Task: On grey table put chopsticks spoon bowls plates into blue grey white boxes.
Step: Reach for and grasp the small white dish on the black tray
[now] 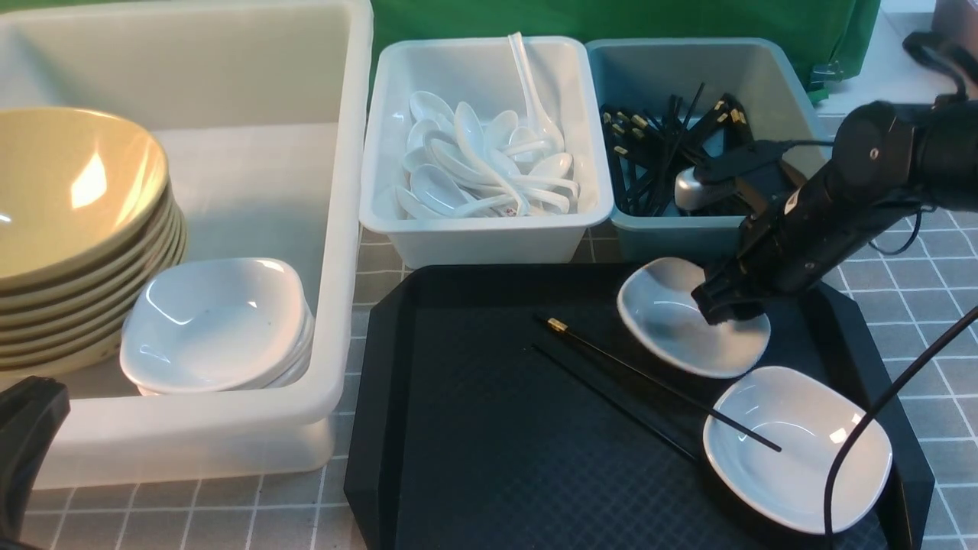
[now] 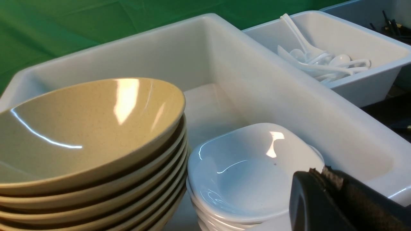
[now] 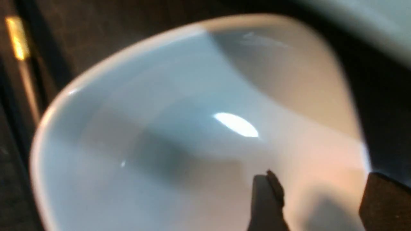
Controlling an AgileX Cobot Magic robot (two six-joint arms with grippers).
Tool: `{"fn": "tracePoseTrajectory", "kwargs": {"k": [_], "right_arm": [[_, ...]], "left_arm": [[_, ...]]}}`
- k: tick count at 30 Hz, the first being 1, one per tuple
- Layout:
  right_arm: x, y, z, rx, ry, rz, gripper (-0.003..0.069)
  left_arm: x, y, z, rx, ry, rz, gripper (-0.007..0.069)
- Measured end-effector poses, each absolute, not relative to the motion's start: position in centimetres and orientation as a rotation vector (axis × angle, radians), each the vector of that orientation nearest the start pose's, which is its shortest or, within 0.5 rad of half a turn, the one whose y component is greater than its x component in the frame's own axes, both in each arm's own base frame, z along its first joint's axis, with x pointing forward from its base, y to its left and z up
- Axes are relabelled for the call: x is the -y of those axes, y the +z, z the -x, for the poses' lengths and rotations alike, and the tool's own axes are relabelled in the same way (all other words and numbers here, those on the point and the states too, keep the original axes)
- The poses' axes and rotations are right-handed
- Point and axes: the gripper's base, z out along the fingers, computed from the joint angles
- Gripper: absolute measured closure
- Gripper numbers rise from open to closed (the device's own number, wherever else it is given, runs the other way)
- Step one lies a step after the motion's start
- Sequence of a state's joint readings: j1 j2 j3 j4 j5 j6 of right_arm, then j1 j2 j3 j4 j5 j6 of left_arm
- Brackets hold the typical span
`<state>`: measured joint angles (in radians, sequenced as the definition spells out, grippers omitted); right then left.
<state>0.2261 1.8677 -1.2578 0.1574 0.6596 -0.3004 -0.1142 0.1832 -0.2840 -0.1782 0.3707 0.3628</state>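
The right gripper tilts down over the far plate on the black tray. Its 2 fingers are parted and straddle that plate's right-hand rim. In the right wrist view 1 finger sits inside the dish and the other stands outside the rim with a gap between them, so nothing is clamped. Just nearer the robot than this gripper lies the near plate, close beside the far plate; whether the 2 touch cannot be told. To the gripper's left, 2 loose chopsticks lie side by side, slanting across the tray, and the gold-banded one rests its thin tip inside the near plate. Straight beyond the gripper stands the blue-grey box holding a heap of boxed chopsticks. Beyond and to the gripper's left is the white box, full of spoons. The grey table shows to the gripper's right. The left gripper is pressed closed with nothing between its fingers. Just ahead of it, inside the large off-white box, sits a stack of stacked plates, and the bowls are piled touching them, farther to this gripper's left.
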Motion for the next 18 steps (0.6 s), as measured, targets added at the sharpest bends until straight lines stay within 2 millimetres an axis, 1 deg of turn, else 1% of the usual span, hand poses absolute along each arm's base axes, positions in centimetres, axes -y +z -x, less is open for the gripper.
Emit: {"fn": "tracePoseTrajectory", "kwargs": {"k": [2,7,18], "right_arm": [[-9.42,19.68,-37.01,-2.677,0.147,0.574,0.0200],[-9.41,19.70,-36.98,-2.685,0.150,0.558,0.0166],[-9.33,19.71,-37.28,-2.661,0.129,0.542,0.0163]], "left_arm": [[1.28,26.48,-5.99,-1.719,0.004,-0.317,0.0634],[1.28,26.48,-5.99,-1.719,0.004,-0.317,0.0634],[1.28,26.48,-5.99,-1.719,0.004,-0.317,0.0633]]}}
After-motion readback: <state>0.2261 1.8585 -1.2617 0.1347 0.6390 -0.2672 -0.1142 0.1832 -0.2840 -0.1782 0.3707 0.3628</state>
